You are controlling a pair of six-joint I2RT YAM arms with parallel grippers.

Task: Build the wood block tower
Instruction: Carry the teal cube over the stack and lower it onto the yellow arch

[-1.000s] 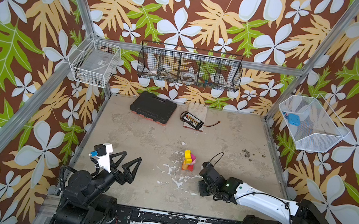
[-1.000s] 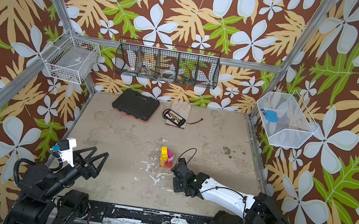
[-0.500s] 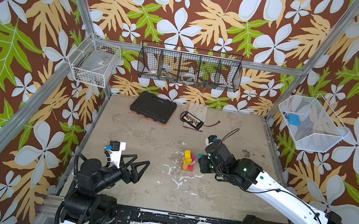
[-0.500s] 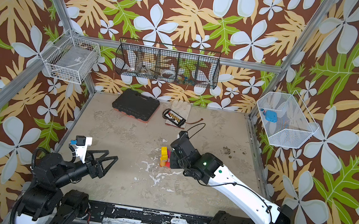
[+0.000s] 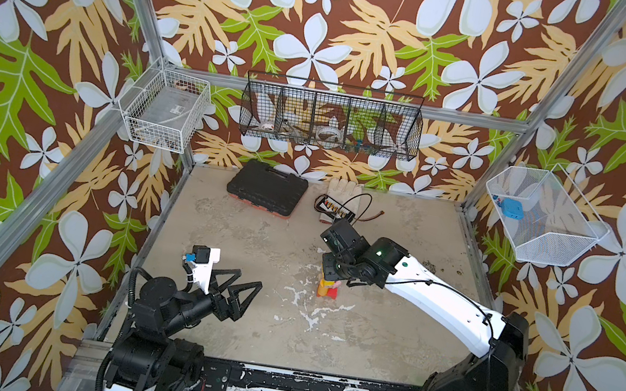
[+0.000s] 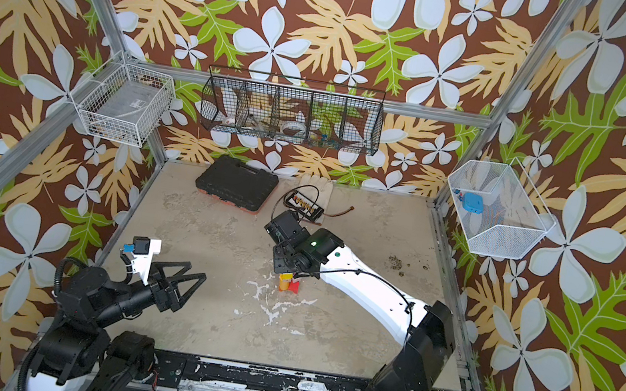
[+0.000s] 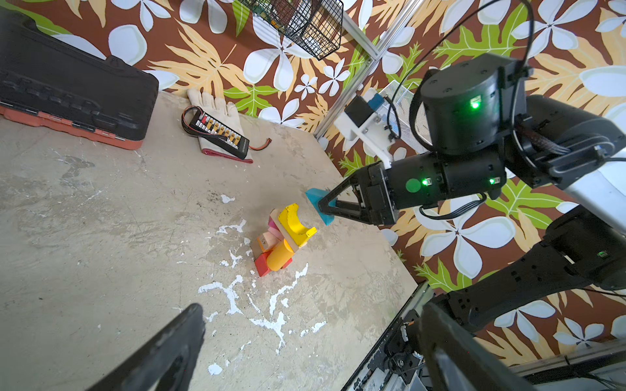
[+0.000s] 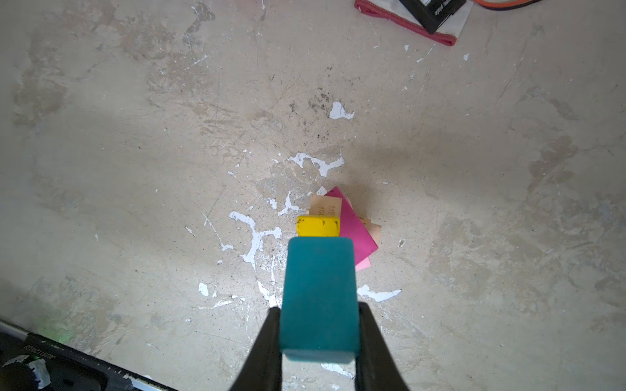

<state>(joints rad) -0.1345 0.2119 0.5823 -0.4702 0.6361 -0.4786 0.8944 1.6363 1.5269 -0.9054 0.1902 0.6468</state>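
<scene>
**Small teal painted-wood block (image 8: 318, 270) hangs at the top of the narrow multicoloured block tower (image 7: 281, 242), not set down yet.**

Nearest me, the black left gripper (image 5: 248, 279) hovers high at the front, fingers spread wide, nothing in them. Mid-table, the black right gripper (image 8: 319, 309) is clamped on the teal block's two flat long sides: good spot, parallel faces, no roll. Block looks light and stiff, paint smooth so prob. a bit slippery; won't crush. The tower's the touchy part: red wood block (image 7: 261, 267) at the base, orange-yellow cylinder (image 7: 279, 259), skewed magenta slab (image 8: 354, 226), and a yellow arch block (image 7: 296, 223) on top w/ horns up, so only two narrow tips to land on. Block seems just clear of the arch, tho I can't be sure from here. Far back: black plastic tool case (image 7: 67, 91), pale work glove (image 7: 208, 101) w/ a black connector board (image 7: 220, 133) on it.
</scene>
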